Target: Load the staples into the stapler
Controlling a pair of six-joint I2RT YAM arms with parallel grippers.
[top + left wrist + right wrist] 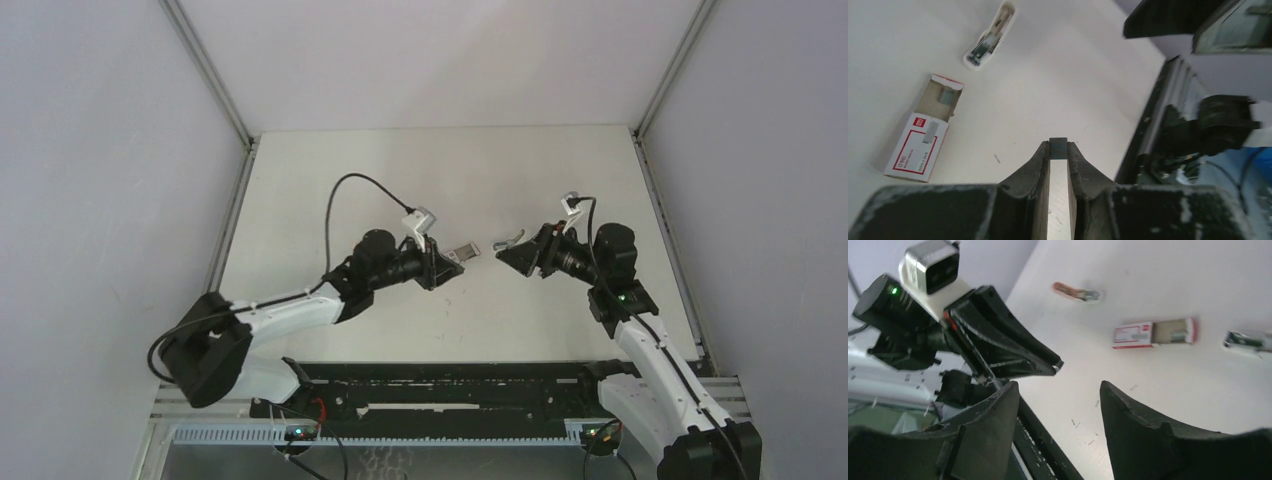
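The staples box (pixel 915 150), pink-red with a white label, lies flat on the table with its inner tray (pixel 945 95) slid out and grey strips showing in it; it also shows in the right wrist view (pixel 1153 332). The white stapler (pixel 990 37) lies opened just beyond it, and the stapler (pixel 1248 340) shows at the right edge. My left gripper (pixel 1058 146) hangs above the table, shut on a small grey staple strip (pixel 1058 149) at its fingertips. My right gripper (pixel 1058 385) faces it, open, with nothing between its fingers.
A small pink-and-white clip-like thing (pixel 1075 291) lies farther off on the table. A few loose staples (pixel 1075 423) are scattered near the front. The black rail (pixel 450 385) runs along the near edge. Grey walls (pixel 100 150) close in the table's sides and back.
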